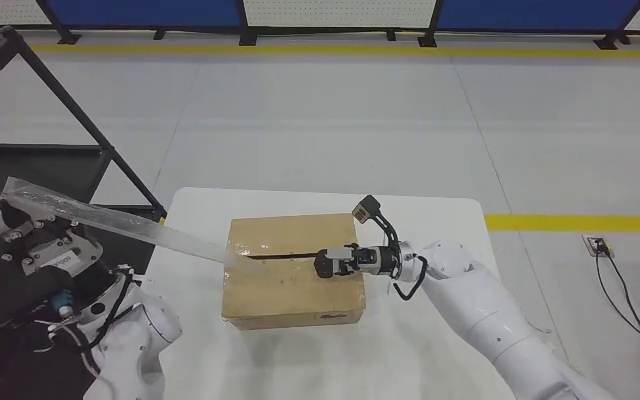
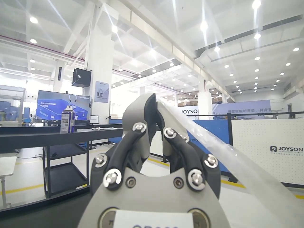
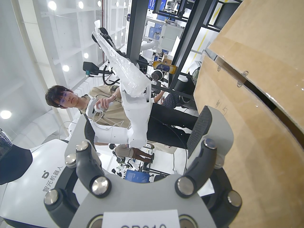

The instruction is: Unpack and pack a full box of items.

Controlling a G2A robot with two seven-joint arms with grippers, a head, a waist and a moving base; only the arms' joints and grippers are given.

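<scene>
left fingers (image 2: 140,117) are pinching the clear tape strip (image 1: 150,232) stretching from upper left to the box (image 1: 290,295) sitting centre-frame on the surface (image 1: 430,330), right fingers (image 3: 201,124) are standing wide apart at its seam, and a harder pull is probably risking dragging the box.

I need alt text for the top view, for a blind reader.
A cardboard box sits on a white table, with the right gripper over its top seam. A long clear tape strip stretches from the box's left edge out past the table.
</scene>
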